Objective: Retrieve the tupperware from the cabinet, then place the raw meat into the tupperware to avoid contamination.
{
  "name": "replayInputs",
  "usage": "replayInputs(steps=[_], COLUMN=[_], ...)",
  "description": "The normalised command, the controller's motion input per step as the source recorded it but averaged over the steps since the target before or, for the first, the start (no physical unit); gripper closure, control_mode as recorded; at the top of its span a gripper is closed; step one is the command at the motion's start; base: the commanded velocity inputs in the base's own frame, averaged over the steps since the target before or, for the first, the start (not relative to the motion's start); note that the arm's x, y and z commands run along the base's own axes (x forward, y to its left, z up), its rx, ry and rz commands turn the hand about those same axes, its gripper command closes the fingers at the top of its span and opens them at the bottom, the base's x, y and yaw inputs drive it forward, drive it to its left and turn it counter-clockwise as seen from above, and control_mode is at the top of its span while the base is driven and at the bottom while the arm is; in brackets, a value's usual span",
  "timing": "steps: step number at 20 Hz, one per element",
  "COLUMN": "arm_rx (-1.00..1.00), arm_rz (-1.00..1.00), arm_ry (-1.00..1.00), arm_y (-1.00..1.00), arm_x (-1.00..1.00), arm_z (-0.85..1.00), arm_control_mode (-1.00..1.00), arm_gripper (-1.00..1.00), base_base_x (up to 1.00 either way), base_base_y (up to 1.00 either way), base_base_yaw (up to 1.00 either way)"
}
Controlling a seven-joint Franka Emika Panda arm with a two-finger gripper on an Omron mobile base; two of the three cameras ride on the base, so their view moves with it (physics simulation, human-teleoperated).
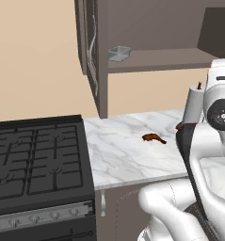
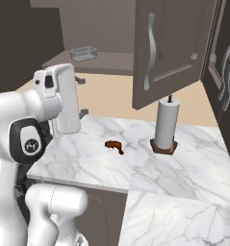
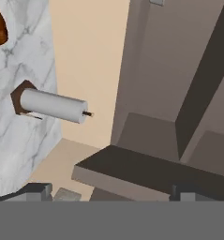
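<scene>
Cabinet (image 1: pixel 147 28) open, tupperware (image 1: pixel 119 53) unretrieved on inner shelf (image 1: pixel 170 60), raw meat (image 1: pixel 153 138) on desk (image 1: pixel 123 155), end effector (image 3: pixel 111 191) spread wide, empty.

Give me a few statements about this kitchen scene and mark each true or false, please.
1. The plastic box sits on the shelf inside the open cabinet. True.
2. The piece of meat lies inside the plastic box. False: it lies on the marble counter.
3. The paper towel roll stands upright on the counter. True.
4. The pincer is gripping the meat. False: its fingertips stand wide apart with nothing between them.
5. The meat touches the paper towel roll. False: bare counter lies between them.
</scene>
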Motion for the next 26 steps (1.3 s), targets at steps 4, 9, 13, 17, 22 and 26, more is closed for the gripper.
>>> replayInputs(steps=[4,9,13,17,22,26], arm_rx=[0.0,0.0,0.0,0.0,0.0,0.0], arm_rz=[-0.14,-0.18,-0.18,-0.17,-0.17,-0.19], arm_ry=[-0.02,-0.03,-0.06,-0.07,-0.07,-0.06], arm_y=[-0.34,-0.36,-0.46,-0.44,-0.55,-0.7], arm_x=[0.66,0.54,0.26,0.16,0.02,-0.01], arm_z=[0.0,0.0,0.0,0.0,0.0,0.0], arm_control_mode=[-1.0,-1.0,-1.0,-1.0,-1.0,-1.0], arm_gripper=[-1.0,-1.0,-1.0,-1.0,-1.0,-1.0], base_base_x=[0.0,0.0,0.0,0.0,0.0,0.0], base_base_y=[0.0,0.0,0.0,0.0,0.0,0.0], base_base_yaw=[0.0,0.0,0.0,0.0,0.0,0.0])
